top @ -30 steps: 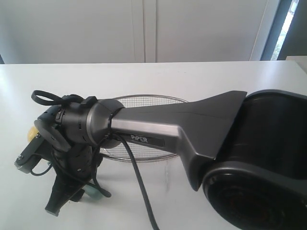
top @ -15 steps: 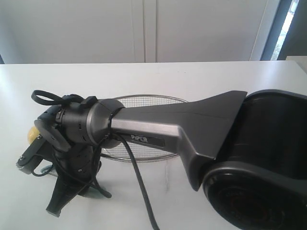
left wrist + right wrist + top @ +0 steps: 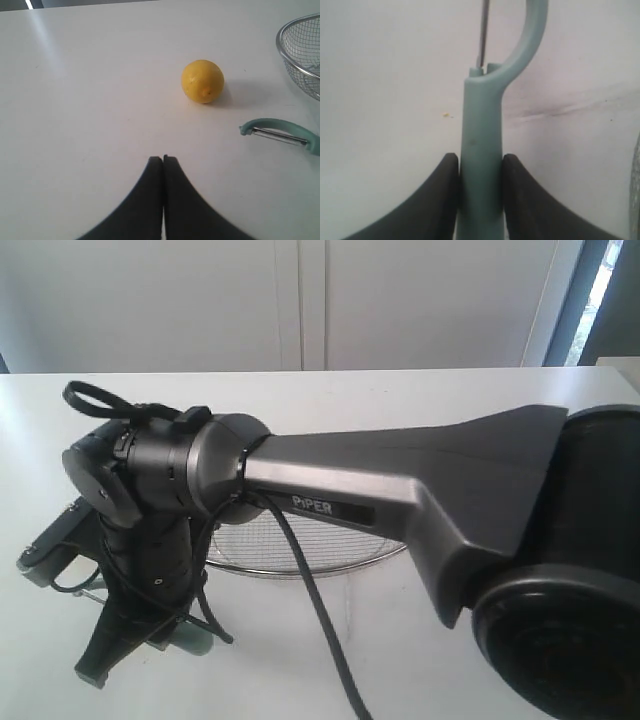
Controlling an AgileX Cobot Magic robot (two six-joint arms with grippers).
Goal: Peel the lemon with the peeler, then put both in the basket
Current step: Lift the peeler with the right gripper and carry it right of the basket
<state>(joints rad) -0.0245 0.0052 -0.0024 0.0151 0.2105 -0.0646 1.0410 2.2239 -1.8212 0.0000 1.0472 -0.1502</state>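
The yellow lemon (image 3: 202, 81) rests on the white table; in the exterior view it is hidden behind the arm. The teal peeler (image 3: 280, 136) is held just above the table between the lemon and the wire basket (image 3: 300, 50). My right gripper (image 3: 480, 160) is shut on the peeler's handle (image 3: 481, 150), with its looped head and blade pointing away. In the exterior view the right arm (image 3: 350, 480) reaches across to the left, and the peeler's handle end (image 3: 188, 642) shows beneath its wrist. My left gripper (image 3: 163, 159) is shut and empty, a short way from the lemon.
The basket's rim (image 3: 300, 575) lies just behind the right arm's wrist, its mesh partly covered by the arm. A black cable (image 3: 320, 620) hangs from the wrist down to the table's front. A white wall stands behind the table.
The right arm's wrist has shifted up and to the left. The lemon, seen beside the wrist before, is now hidden behind it. More of the basket's front rim shows.
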